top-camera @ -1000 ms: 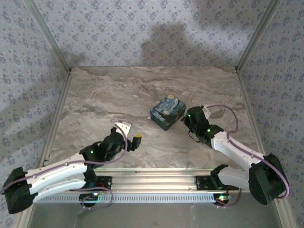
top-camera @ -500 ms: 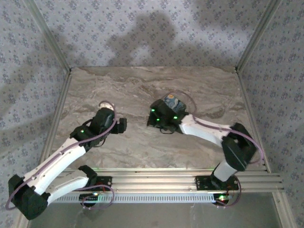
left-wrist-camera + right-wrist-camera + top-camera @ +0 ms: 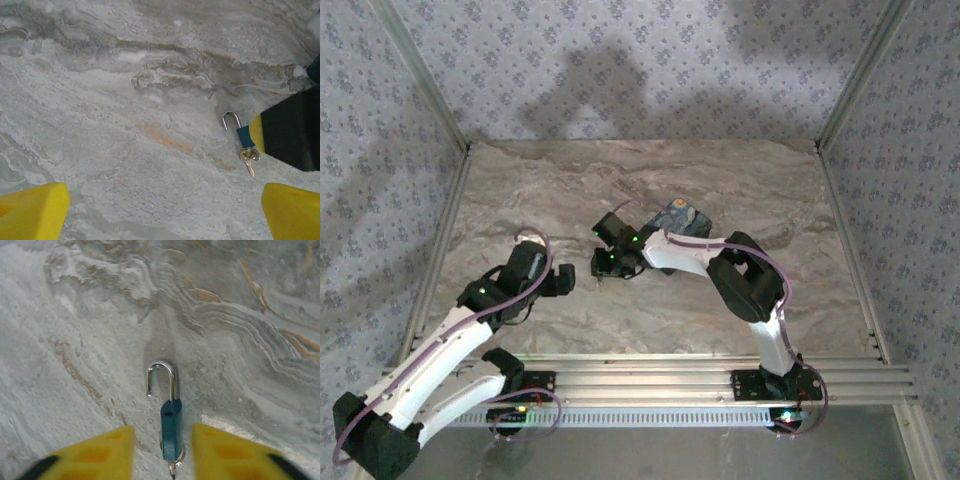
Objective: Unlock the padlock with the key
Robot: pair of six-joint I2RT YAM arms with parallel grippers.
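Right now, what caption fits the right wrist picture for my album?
Small teal padlock, its silver shackle open, lies on the marble table between the spread yellow fingers of the right gripper.

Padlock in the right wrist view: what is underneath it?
The padlock lies flat on the marble table; the patch directly beneath is covered. The key pokes out at its lower end.

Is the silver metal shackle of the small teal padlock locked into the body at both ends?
No; one end of the silver metal shackle hangs free, outside the body of the small teal padlock.
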